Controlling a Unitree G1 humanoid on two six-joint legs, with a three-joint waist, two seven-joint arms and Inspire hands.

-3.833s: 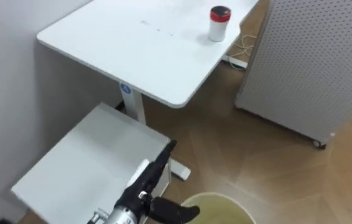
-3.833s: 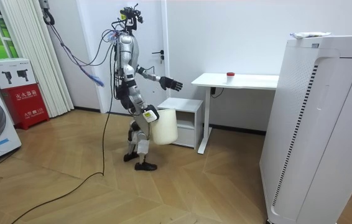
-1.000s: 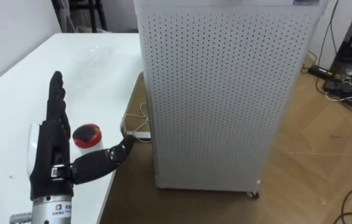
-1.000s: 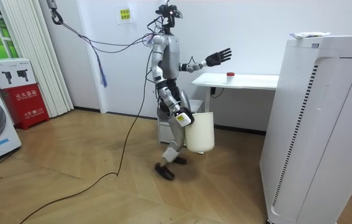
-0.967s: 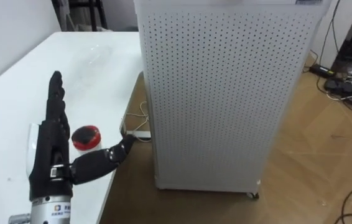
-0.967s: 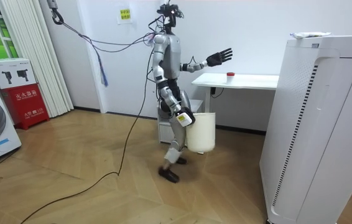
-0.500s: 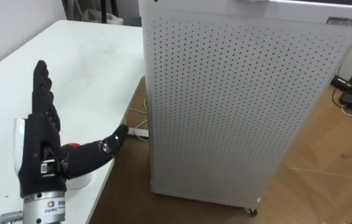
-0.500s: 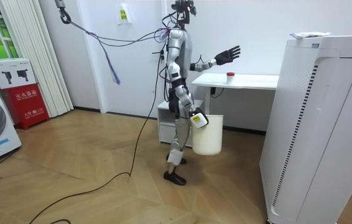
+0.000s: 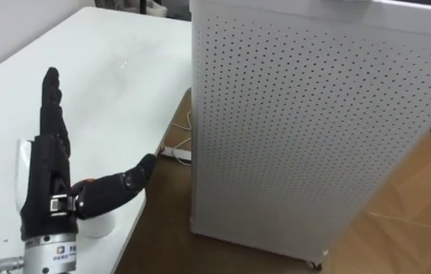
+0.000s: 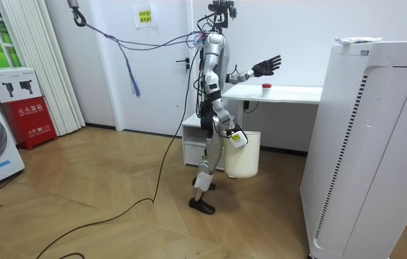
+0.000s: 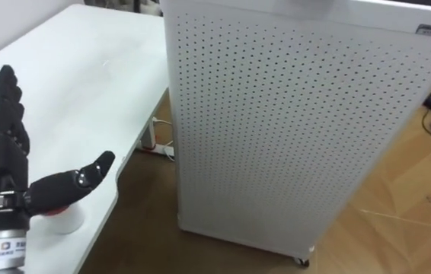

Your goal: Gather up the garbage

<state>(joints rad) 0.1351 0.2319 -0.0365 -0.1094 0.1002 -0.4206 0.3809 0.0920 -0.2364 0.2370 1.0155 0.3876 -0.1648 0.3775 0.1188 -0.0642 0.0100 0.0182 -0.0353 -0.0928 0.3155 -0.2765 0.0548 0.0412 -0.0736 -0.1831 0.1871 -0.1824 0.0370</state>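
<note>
A small white can with a red lid (image 9: 98, 224) stands near the edge of the white desk (image 9: 116, 68). My left hand (image 9: 48, 179) is raised over it, open, fingers straight and thumb spread, and hides most of the lid without touching it. In the room view the left hand (image 10: 267, 67) hovers above the can (image 10: 266, 86). I stand at the desk's end. My right hand (image 10: 231, 134) hangs at hip height and carries a white bin (image 10: 244, 155) by its rim.
A tall white perforated unit (image 9: 307, 129) on castors stands on the wood floor close to the desk's right edge, with cables in the gap. A white drawer cabinet (image 10: 194, 137) sits behind my legs. A large white appliance (image 10: 376, 144) fills the room view's right.
I have stepped closer to the desk, towards the room view's right, with the bin. The eye views shifted; the can now lies under my left thumb, its lid mostly hidden.
</note>
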